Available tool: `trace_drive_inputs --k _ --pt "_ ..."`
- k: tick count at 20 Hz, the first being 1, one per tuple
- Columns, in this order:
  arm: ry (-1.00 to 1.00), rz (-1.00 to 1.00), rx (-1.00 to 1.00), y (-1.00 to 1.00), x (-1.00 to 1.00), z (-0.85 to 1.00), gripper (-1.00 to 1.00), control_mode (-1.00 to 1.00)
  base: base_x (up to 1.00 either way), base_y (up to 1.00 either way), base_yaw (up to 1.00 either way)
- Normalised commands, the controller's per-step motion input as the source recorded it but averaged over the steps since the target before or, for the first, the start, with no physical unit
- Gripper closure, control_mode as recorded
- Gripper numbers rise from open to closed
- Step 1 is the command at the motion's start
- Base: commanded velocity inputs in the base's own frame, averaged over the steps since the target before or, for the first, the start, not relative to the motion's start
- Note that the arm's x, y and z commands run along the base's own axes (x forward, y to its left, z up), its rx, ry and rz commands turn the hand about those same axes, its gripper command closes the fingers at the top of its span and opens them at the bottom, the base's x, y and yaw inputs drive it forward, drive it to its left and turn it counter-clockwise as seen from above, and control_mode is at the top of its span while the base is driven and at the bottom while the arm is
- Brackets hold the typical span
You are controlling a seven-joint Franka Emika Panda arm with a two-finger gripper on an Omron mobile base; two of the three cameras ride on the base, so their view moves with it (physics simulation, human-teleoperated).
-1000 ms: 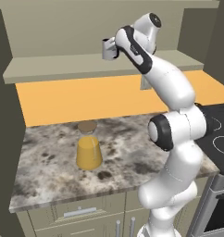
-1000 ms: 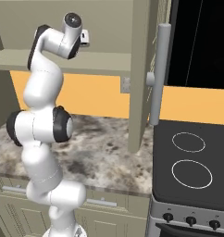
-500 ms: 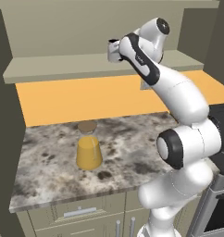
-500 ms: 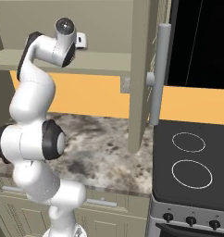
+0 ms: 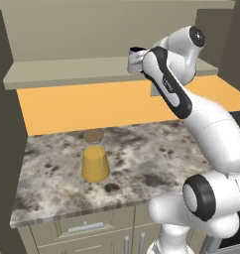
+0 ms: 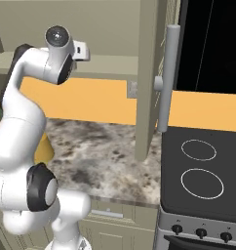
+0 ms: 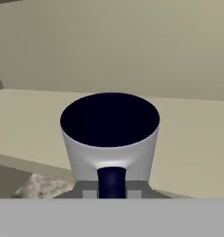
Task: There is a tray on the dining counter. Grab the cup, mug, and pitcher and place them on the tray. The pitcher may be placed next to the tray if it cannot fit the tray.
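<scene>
With the gripper (image 7: pixel 112 192) apparently clamped on the mug's (image 7: pixel 109 134) handle, just above the shelf (image 5: pixel 67 72) over the pitcher (image 5: pixel 95 158), the carry to the tray comes next.

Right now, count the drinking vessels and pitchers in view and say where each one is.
2. The mug is held at the gripper, up by the shelf. The pitcher stands on the marble counter below. Others may be out of sight.
</scene>
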Motion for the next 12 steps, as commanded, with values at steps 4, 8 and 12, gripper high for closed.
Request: trace_drive_inputs --k 4,8,12 --pt "0.00 -0.10 0.00 -0.30 -0.85 0.16 1.00 -1.00 0.00 0.00 0.00" --pt "0.05 -0.05 0.00 -0.09 -0.67 0.05 1.00 -1.00 0.00 0.00 0.00" --pt "0.13 -0.05 0.00 0.00 -0.52 0.05 1.00 -1.00 0.00 0.00 0.00"
